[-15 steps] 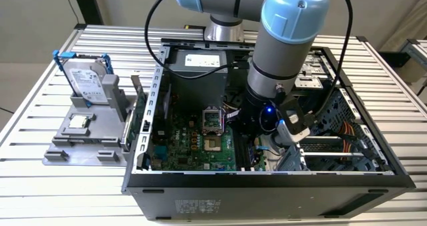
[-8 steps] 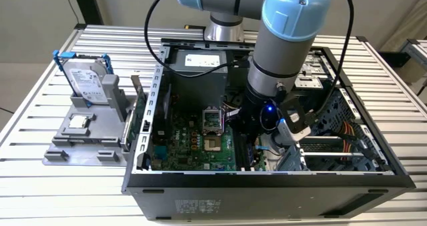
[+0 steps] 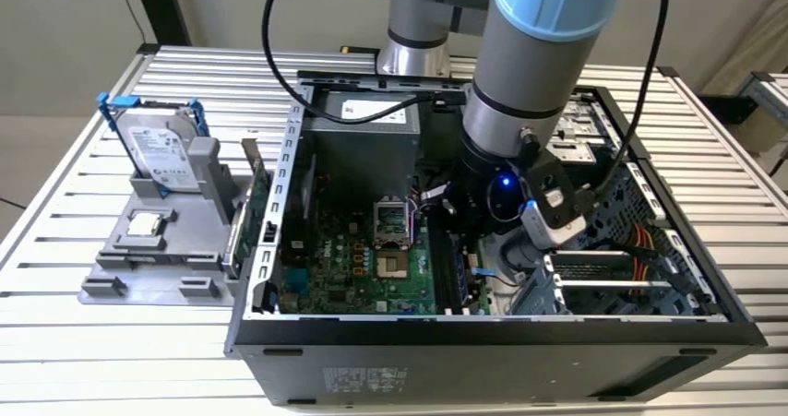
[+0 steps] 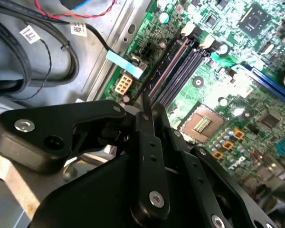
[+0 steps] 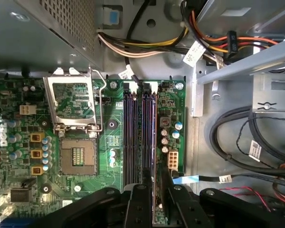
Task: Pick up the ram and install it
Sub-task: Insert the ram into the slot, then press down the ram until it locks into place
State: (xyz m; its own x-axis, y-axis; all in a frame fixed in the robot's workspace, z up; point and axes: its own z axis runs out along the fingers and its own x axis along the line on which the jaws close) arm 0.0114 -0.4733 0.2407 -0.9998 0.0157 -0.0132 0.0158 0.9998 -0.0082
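The black two-fingered gripper (image 5: 154, 197) hangs low inside the open grey computer case (image 3: 493, 328), directly above the green motherboard (image 5: 76, 142). It is closed on the ram (image 5: 156, 190) — a long, very thin bluish circuit-board stick, seen almost edge-on in both wrist views, where it runs as a dark blade out from between the fingers (image 4: 149, 142) toward the bank of black and purple memory slots (image 5: 140, 137). In the first wrist view the stick lies along the slot nearest the small white power connector (image 5: 173, 159) (whether its lower edge already touches the slot I cannot tell). The open silver processor socket (image 5: 76, 99) sits beside the slots, well clear of the stick.

Outside the case, on a grey plastic fixture (image 3: 154, 259) at the exterior view's left, stand the silver hard drive in its blue frame (image 3: 161, 148) and the small square silver processor chip (image 3: 148, 222).

Seating it well looks a matter of keeping the stick parallel to its slot, upright rather than tilted, with the end clips (image 5: 154, 86) open — and pressing evenly, so neither end goes in first.
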